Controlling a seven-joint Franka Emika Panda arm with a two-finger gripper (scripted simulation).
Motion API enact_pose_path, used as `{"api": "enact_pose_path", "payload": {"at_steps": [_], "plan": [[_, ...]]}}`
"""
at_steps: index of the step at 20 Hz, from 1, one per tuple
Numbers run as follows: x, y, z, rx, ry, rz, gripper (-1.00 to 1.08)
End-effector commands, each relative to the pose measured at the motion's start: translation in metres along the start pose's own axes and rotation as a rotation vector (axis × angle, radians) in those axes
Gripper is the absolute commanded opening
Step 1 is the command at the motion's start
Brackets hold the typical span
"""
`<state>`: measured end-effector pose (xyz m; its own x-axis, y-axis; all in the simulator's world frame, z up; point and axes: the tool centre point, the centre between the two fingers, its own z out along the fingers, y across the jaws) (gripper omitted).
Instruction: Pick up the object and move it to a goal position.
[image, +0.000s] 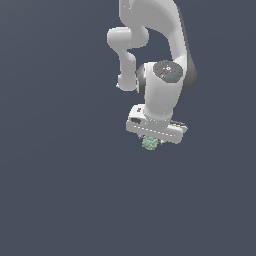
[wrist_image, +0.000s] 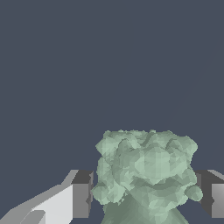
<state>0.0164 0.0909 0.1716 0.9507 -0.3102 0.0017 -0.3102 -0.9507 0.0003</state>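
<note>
Wrist view is showing the gripper (wrist_image: 142, 199) flanking the lumpy green clump (wrist_image: 146, 170), fingers (wrist_image: 81, 194) apparently touching its sides; it is looking light, rigid, knobbly, best held across its widest middle.

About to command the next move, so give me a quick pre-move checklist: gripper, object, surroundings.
1. Small pale green-grey lumpy clump sits between the white gripper fingers: ok, one finger on each side.
2. Fingers closed onto the clump: cannot tell; they look close to its sides, contact not confirmed.
3. Clump centred under the gripper: ok in the exterior view, it shows just below the hand.
4. Clump lifted off the surface: cannot tell.
5. Goal position visible: not ok, no marker in either view.
6. Obstacles nearby: ok, none visible.
</note>
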Motion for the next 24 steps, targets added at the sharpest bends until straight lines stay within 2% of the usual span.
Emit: {"api": "enact_pose_path", "payload": {"at_steps": [1,12,24], "plan": [[0.000,-0.015,-0.026,-0.001,0.000,0.001,-1.00],[0.002,-0.076,-0.129,-0.001,0.000,0.001,-1.00],[0.006,-0.120,-0.200,0.000,-0.001,0.000,-1.00]]}}
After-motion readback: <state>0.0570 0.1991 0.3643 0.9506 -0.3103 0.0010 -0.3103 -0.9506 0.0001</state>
